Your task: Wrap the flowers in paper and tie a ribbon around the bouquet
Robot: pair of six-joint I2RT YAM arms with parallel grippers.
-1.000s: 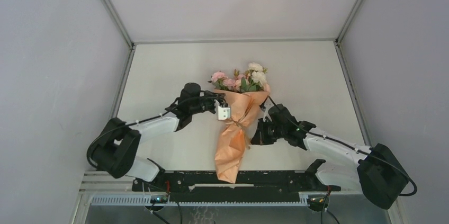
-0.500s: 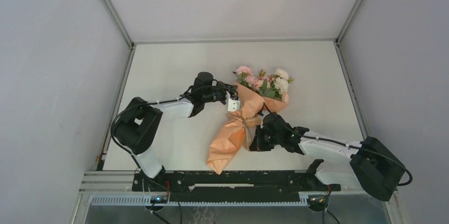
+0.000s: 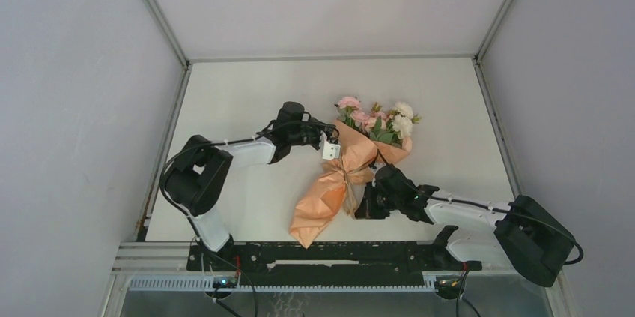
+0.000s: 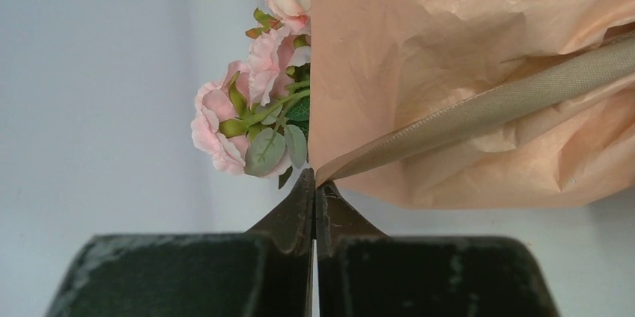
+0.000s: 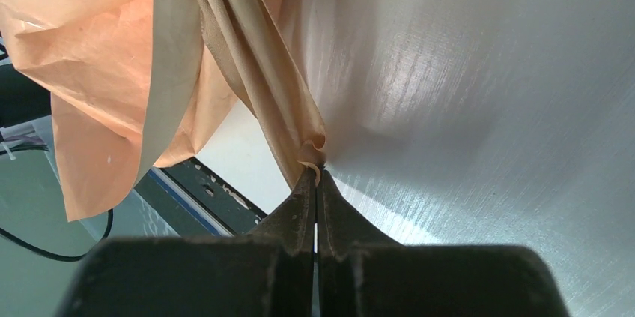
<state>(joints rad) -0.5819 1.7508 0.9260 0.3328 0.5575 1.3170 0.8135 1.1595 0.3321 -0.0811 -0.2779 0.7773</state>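
An off-white counter fills mid-frame, boxed by plain grey walls at left, right and top, with metal corner strips; light is even.

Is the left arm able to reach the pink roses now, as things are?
Probably yes for position: the pink roses lie just past its fingers, nothing between. But those fingers are shut on the ribbon, so they are not free.

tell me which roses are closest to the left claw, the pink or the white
The pink roses, right beside the tip of the left claw; the white roses sit farther away, past the pink ones.
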